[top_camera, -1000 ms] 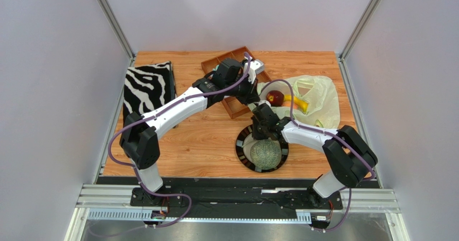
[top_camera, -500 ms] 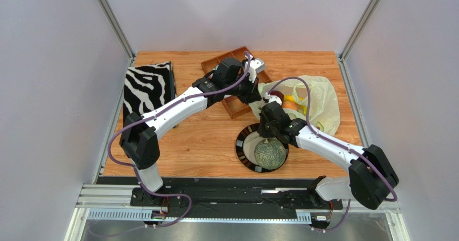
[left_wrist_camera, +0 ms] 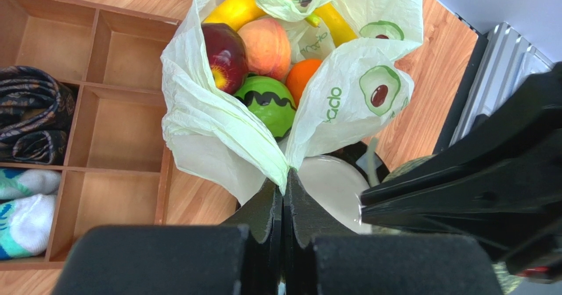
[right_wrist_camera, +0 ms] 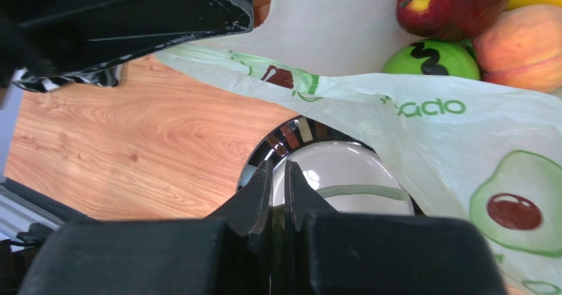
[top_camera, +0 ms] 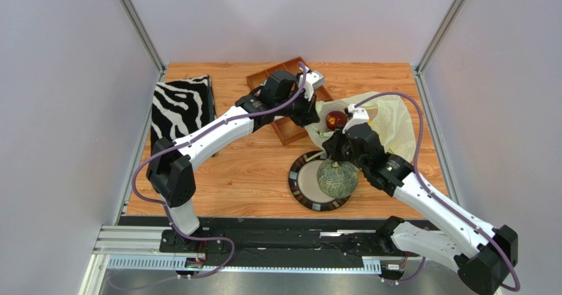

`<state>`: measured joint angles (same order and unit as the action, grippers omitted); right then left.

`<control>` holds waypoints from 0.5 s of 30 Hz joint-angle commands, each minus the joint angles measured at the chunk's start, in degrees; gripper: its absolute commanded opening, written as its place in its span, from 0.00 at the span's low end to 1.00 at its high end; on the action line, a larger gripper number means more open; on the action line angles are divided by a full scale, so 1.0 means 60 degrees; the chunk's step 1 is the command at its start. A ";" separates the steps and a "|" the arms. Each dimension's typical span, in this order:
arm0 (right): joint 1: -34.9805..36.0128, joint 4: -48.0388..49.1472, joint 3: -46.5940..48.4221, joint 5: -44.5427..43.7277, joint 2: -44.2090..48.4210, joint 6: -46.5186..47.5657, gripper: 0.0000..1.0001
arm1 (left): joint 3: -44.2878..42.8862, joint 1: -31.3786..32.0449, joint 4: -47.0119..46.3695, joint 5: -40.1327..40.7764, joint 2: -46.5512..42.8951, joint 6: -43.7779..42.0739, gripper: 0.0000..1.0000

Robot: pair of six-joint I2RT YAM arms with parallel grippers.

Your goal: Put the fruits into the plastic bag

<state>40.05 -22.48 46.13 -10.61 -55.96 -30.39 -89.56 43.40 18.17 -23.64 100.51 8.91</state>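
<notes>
- Right gripper (right_wrist_camera: 278, 171) has lifted large grey-green netted melon (top_camera: 338, 180) off round black-rimmed plate (top_camera: 295, 183) centre, rightward.
- Clear the rim of crinkly pale green plastic bag (top_camera: 398, 120), toward tabletop's far-right corner; lower gently.
- Right jaws nearly shut, seemingly on melon stem; left gripper (left_wrist_camera: 285, 184) clamped on bag rim.

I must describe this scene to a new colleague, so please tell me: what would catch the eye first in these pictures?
First, the big melon, gripped at its top by the right gripper, over the right edge of the plate near the middle of the table. Just behind it, the left gripper pinches the rim of the bag, with the apple, peach and green ball inside.
</notes>
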 commanded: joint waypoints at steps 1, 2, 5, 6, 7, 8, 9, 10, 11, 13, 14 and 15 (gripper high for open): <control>0.0034 -0.0281 0.0383 -0.0472 0.0845 0.0216 0.00 | -0.0293 0.0004 -0.0217 0.0014 -0.0213 0.0039 0.00; 0.0019 -0.0311 0.0398 -0.0516 0.0977 0.0260 0.00 | -0.0250 0.0004 -0.0231 0.0072 -0.0242 0.0053 0.00; -0.0127 -0.0340 0.0573 -0.0634 0.1431 0.0493 0.00 | -0.0045 0.0004 -0.0421 0.0394 -0.0330 0.0097 0.00; -0.0229 -0.0355 0.0806 -0.0619 0.1490 0.0582 0.00 | -0.0015 0.0018 -0.0480 0.0424 -0.0389 0.0112 0.00; -0.0593 -0.0442 0.0982 -0.0445 0.1491 0.0684 0.00 | 0.0014 0.0004 -0.0495 0.0424 -0.0404 0.0112 0.00; -0.0843 -0.0544 0.1129 -0.0255 0.1447 0.0830 0.00 | 0.0014 0.0004 -0.0495 0.0439 -0.0418 0.0112 0.00; -0.1135 -0.0589 0.1435 0.0023 0.1374 0.0861 0.00 | 0.0029 0.0004 -0.0509 0.0424 -0.0433 0.0098 0.00; -0.1849 -0.0604 0.1554 0.0605 0.1228 0.0876 0.00 | 0.0029 0.0004 -0.0509 0.0439 -0.0433 0.0112 0.00; -0.2204 -0.0604 0.1656 0.0901 0.1140 0.0876 0.00 | 0.0029 0.0004 -0.0509 0.0439 -0.0448 0.0112 0.00; -0.3124 -0.0531 0.2007 0.1661 0.0892 0.0919 0.00 | 0.0029 0.0004 -0.0524 0.0410 -0.0462 0.0098 0.00; -0.3435 -0.0516 0.2169 0.2188 0.0542 0.0934 0.00 | 0.0029 0.0004 -0.0524 0.0380 -0.0477 0.0098 0.00; -0.3960 -0.0473 0.2272 0.2483 0.0277 0.0949 0.00 | 0.0029 0.0004 -0.0539 0.0351 -0.0477 0.0098 0.00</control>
<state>24.16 -27.16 55.00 -5.82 -50.13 -26.46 -89.52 43.40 17.30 -21.52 100.49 9.08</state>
